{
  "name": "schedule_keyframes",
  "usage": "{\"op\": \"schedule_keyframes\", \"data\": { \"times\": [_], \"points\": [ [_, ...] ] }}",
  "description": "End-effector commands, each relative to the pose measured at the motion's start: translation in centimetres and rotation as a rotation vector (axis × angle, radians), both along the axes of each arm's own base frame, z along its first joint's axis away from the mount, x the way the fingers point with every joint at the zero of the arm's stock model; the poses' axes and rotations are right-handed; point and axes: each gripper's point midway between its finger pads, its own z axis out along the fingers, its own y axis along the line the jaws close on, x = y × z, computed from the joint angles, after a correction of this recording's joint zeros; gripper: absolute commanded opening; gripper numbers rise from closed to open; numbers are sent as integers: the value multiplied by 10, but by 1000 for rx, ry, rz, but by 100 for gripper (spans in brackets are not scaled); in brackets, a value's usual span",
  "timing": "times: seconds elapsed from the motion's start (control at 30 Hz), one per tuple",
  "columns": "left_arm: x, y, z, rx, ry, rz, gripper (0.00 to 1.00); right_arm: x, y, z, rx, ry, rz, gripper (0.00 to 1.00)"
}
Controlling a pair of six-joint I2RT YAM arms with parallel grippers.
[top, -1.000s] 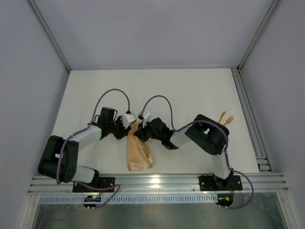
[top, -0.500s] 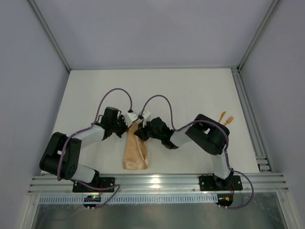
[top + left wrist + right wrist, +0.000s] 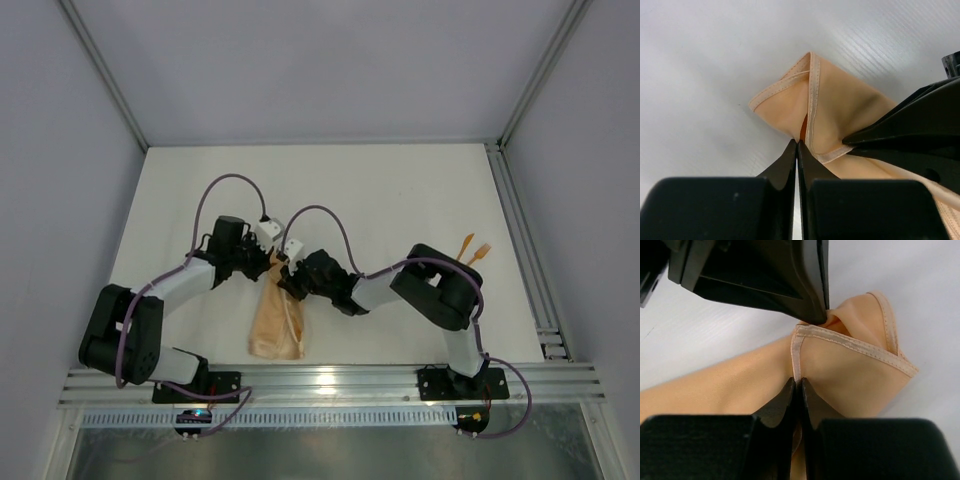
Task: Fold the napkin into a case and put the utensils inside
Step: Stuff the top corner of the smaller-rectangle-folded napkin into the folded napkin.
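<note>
Napkin (image 3: 278, 325) lies in the overhead view as a long, narrow peach-orange strip on the white table (image 3: 400, 200), and both arms meet at its far end. The left gripper (image 3: 272, 258) comes onto that far end from the left and the right gripper (image 3: 284, 278) from the right, just nearer along the strip. Two bright-orange utensils (image 3: 475, 248) lie well to the right of the napkin, apart from it. From the left wrist, the left gripper (image 3: 797, 143) has its jaws pressed fully together, their tips nipping a crease where the napkin's (image 3: 840, 107) hemmed corner stands up in a peak. A thin darker-orange sliver shows inside that crease, and what it is cannot be told. The right gripper (image 3: 856, 140) reaches onto the napkin beside it. From the right wrist, the right gripper (image 3: 797, 382) has its jaws all but closed on the napkin's (image 3: 850, 370) stitched hem. The left gripper (image 3: 822, 316) touches the bunched napkin just past that hem.
</note>
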Motion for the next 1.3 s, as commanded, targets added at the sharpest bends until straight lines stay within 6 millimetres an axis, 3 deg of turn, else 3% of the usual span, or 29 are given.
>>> {"op": "schedule_keyframes", "data": {
  "times": [0.0, 0.23, 0.3, 0.4, 0.67, 0.93, 1.1, 1.27],
  "points": [
    [8, -12, 16, -81, -1, -5, 0, -19, -10, -31, -148, 61, 67, 12],
    [-7, -9, 14, -53, -31, -81, 0, -2, -2, -22, -100, 161, -32, 11],
    [-7, -8, 14, -43, -37, -86, 0, -1, -3, -28, -141, 210, -50, 11],
    [-5, -5, 12, -21, -48, -89, 0, 3, 4, -24, -119, 245, -75, 12],
    [0, -7, 7, -26, -43, -76, 0, 17, 0, -19, -56, 337, -176, 19],
    [3, -9, 5, -46, -43, -58, 0, 46, -1, -18, -19, 377, -241, 15],
    [7, -10, 2, -46, -50, -65, 0, 51, 5, -20, -30, 397, -243, 15],
    [11, -10, -6, -34, -27, -57, 0, 65, 12, -8, 6, 424, -263, 15]
  ]
}}
